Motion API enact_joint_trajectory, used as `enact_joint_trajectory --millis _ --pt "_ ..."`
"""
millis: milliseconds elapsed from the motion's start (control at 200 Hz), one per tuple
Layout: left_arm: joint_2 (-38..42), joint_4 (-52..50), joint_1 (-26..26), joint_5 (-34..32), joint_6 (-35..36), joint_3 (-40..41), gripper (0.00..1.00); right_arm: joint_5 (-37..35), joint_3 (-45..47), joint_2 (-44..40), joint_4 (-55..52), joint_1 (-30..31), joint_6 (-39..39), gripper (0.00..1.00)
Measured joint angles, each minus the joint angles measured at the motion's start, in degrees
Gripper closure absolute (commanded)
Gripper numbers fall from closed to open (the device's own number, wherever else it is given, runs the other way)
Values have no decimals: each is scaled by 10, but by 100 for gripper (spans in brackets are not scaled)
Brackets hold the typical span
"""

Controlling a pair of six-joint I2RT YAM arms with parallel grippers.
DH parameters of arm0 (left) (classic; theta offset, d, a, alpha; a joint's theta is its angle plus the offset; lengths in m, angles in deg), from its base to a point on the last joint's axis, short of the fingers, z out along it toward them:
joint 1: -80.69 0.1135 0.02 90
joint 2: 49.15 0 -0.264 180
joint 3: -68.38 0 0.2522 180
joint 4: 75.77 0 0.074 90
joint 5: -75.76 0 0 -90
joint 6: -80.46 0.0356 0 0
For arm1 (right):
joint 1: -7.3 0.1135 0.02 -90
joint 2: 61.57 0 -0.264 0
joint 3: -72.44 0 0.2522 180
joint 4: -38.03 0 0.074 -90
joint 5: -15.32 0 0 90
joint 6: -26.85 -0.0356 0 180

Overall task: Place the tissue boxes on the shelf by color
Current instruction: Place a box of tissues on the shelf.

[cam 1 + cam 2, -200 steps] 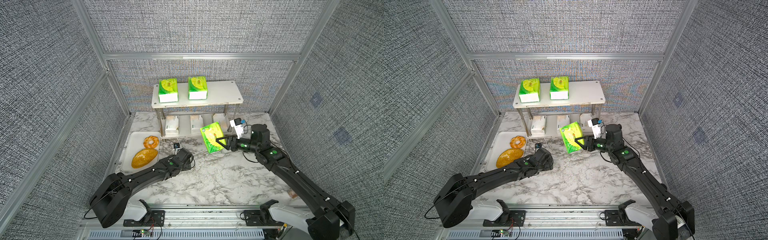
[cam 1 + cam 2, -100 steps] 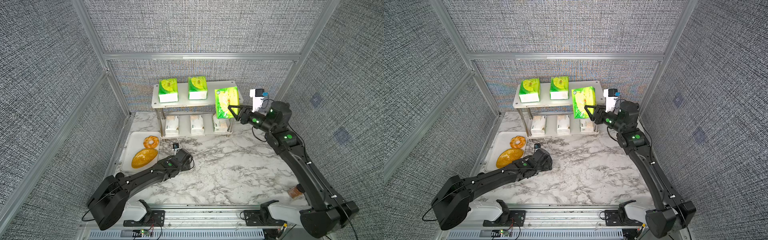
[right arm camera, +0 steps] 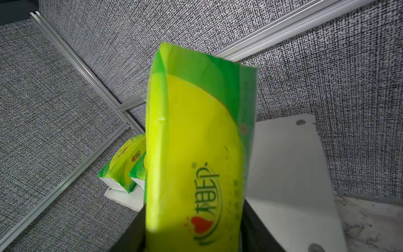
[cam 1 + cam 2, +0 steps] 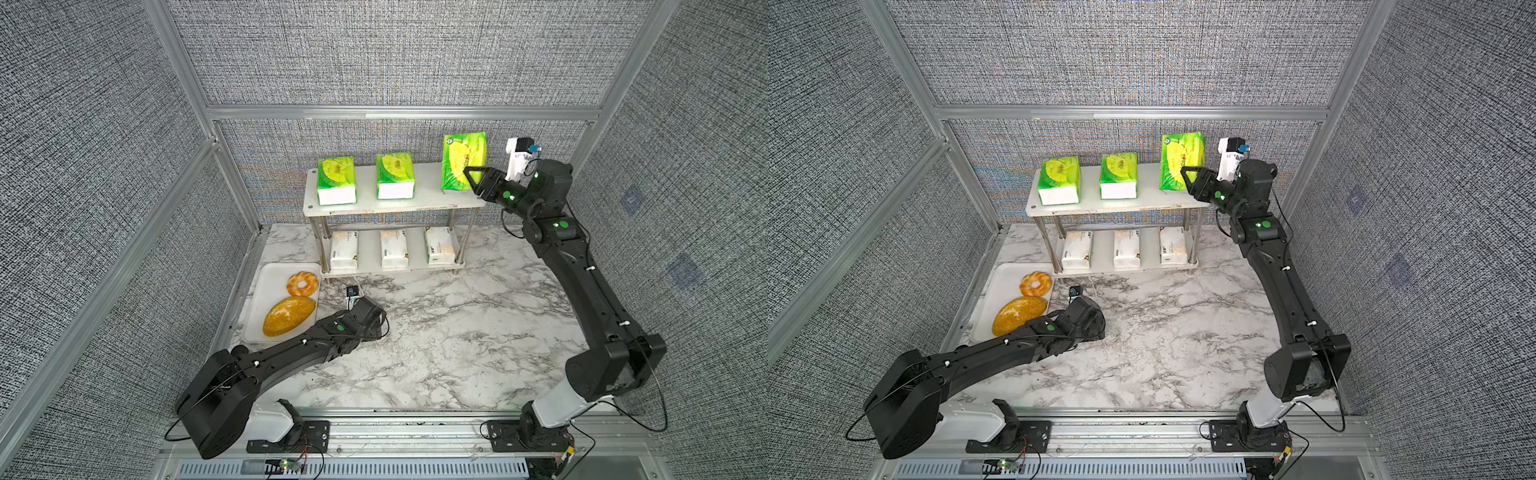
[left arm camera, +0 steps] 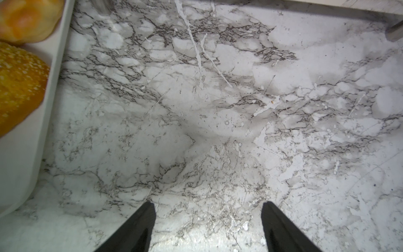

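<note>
The shelf [image 4: 428,198] stands at the back wall. Two green tissue boxes [image 4: 336,183] [image 4: 395,179] lie on its top board. Three white ones [image 4: 344,249] [image 4: 394,248] [image 4: 440,246] lie on its lower board. My right gripper [image 4: 469,178] is shut on a third green tissue box [image 4: 463,160], held upright over the right end of the top board. I cannot tell whether it touches the board. In the right wrist view this box [image 3: 196,141] fills the space between the jaws. My left gripper [image 5: 208,206] is open and holds nothing, low over the marble table.
A white tray [image 4: 270,299] with an orange ring [image 4: 302,284] and a bread loaf [image 4: 289,316] lies left of the left gripper. Grey walls close in the back and both sides. The top board's right end [image 3: 287,163] is bare beside the held box.
My right arm has carried the green box from low in front of the shelf up and right to the top board's right end. The left arm has stayed still.
</note>
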Motion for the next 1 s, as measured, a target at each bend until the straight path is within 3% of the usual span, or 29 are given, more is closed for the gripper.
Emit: enact_joint_trajectory --millis 500,721,1001 --pt "-18 -1 0 2 2 -20 19 -31 -117 101 -94 15 20 44" --pt "-16 -2 0 2 2 -17 19 -59 -143 120 -110 16 33 30" --pt "-10 -3 0 1 2 -17 19 -73 -148 131 -116 15 38 24"
